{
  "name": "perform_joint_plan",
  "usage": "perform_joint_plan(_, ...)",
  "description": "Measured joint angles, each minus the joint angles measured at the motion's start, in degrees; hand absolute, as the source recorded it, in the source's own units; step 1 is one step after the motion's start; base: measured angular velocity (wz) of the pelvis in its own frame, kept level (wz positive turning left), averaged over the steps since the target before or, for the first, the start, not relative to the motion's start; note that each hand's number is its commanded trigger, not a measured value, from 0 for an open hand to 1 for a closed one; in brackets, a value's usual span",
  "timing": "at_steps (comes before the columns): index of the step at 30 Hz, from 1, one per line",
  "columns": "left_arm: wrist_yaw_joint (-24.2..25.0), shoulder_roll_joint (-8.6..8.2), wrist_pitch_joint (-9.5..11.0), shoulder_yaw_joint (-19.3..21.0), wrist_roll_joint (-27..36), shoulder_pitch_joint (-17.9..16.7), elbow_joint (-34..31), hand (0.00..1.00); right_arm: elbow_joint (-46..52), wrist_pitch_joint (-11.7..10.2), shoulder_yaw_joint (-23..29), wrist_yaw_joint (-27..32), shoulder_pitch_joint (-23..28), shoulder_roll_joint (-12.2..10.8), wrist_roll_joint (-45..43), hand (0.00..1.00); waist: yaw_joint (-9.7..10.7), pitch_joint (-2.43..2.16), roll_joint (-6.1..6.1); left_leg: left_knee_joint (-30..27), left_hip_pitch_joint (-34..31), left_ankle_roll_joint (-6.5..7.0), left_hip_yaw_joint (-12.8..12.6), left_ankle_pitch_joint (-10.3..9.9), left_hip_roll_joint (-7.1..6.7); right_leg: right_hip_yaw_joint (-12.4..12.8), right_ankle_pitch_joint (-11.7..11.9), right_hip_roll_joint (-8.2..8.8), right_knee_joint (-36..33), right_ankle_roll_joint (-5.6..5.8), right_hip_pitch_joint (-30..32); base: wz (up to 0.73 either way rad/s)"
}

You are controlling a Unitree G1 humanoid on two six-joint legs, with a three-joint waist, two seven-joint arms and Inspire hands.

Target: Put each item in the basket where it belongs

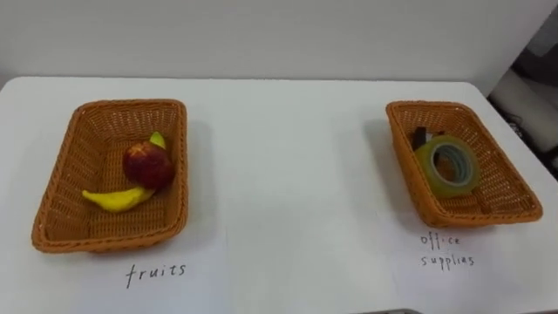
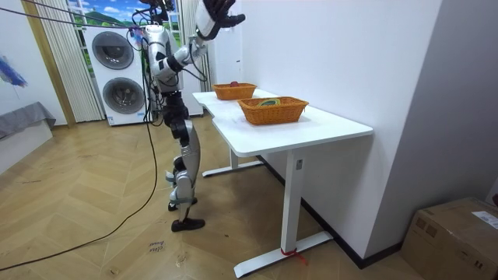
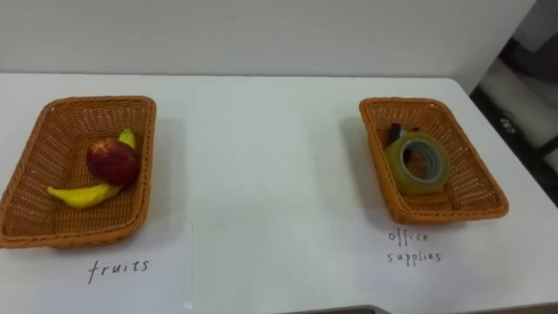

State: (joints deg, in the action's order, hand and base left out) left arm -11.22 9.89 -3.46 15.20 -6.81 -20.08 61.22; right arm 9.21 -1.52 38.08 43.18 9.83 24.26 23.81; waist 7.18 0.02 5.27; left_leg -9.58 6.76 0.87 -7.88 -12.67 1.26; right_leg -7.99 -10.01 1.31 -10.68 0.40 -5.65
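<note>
On the white table (image 1: 288,174) stand two wicker baskets. The left basket (image 1: 61,187), by a paper marked for fruits, holds a red apple (image 1: 148,164) and a yellow banana (image 1: 118,198). The right basket (image 1: 506,187), marked for office supplies, holds a roll of tape (image 1: 446,166) leaning on a small dark item (image 1: 422,137). In the room view I stand at the table's long side with my right hand (image 2: 220,12) raised to about head height, fingers spread and holding nothing. Both baskets (image 2: 272,110) sit before me there.
Two handwritten paper labels (image 1: 157,272) lie in front of the baskets near the table's front edge. A white wall runs behind the table. Washing machines (image 2: 117,74) stand behind me on the wooden floor, and a cardboard box (image 2: 455,237) sits at the room view's right.
</note>
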Motion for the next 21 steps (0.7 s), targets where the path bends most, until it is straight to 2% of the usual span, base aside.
perform_joint_plan(1,-0.72,0.0,-0.05,-0.44,-0.01,-0.04,-0.62,0.0,-0.37,-0.2,0.5,0.43,1.45,-0.64,1.66,0.0,0.65,0.01,-0.37,-0.03,-0.15,0.01,0.02,-0.01,0.04,-0.08,0.0,0.04,0.03,0.0,0.05,0.0)
perform_joint_plan(4,-1.91,0.0,-0.02,-0.79,0.58,-0.18,-2.38,0.0,-2.51,-1.03,1.74,2.92,4.11,-3.32,7.82,0.0,0.79,-0.14,-0.78,0.04,-0.19,-0.01,-0.12,-0.02,-0.02,0.16,-0.07,-0.02,0.12,-0.05,0.62,-0.04)
perform_joint_plan(5,-2.06,0.0,-0.03,-0.79,0.74,-0.15,-2.55,0.0,-3.61,-1.25,1.71,3.37,4.61,-3.48,9.47,0.0,0.76,-0.19,-0.78,0.03,-0.18,-0.02,-0.12,-0.02,-0.11,0.17,-0.08,-0.02,0.11,-0.06,0.64,-0.04)
perform_joint_plan(8,-2.49,-0.12,-0.15,-0.86,1.79,0.28,-3.36,0.0,-10.6,-1.88,1.73,5.01,5.97,-5.96,15.43,0.0,1.0,-0.19,-0.97,0.06,-0.19,-0.03,-0.24,-0.01,-0.16,0.17,-0.15,-0.05,0.15,-0.13,0.63,0.01)
perform_joint_plan(11,-3.31,-0.51,-0.26,-2.02,3.83,0.28,-5.34,0.0,-20.5,-2.27,1.64,6.2,6.12,-9.6,25.57,0.0,1.85,-0.18,-1.09,0.07,-0.37,-0.06,-0.23,-0.01,-0.13,0.24,-0.32,-0.06,0.12,-0.18,0.74,0.03)
perform_joint_plan(14,-3.31,-0.55,-0.22,-2.02,5.04,0.49,-5.71,0.0,-29.58,-2.42,1.41,6.71,6.19,-11.35,31.95,0.0,1.9,-0.37,-1.7,0.22,-0.31,-0.12,-0.15,-0.05,-0.15,0.72,-0.42,-0.19,0.07,-0.21,0.68,-0.06)
perform_joint_plan(17,-3.47,-0.57,0.02,-2.01,5.05,0.5,-6.16,0.0,-36.71,-2.88,1.38,7.31,6.79,-12.15,34.11,0.0,1.98,-0.4,-2.1,0.11,-0.25,-0.13,-0.1,-0.05,-0.17,0.55,-0.47,-0.19,0.05,-0.2,0.61,0.01)
perform_joint_plan(19,-3.66,-0.61,-0.06,-2.42,5.09,0.32,-7.05,0.0,-41.21,-2.94,0.82,8.54,7.78,-13.96,34.25,0.0,1.94,-0.42,-2.39,0.23,-0.61,-0.17,-0.11,-0.07,-0.14,0.5,-0.63,-0.22,0.0,-0.26,0.96,0.0)
perform_joint_plan(21,-3.71,-0.77,-0.04,-2.75,4.95,0.24,-7.27,0.0,-45.32,-3.55,-1.06,8.39,8.41,-14.71,34.33,0.0,1.78,-0.36,-2.78,0.21,-0.61,-0.21,-0.14,-0.08,-0.11,0.58,-0.64,-0.26,0.0,-0.28,0.97,-0.02)
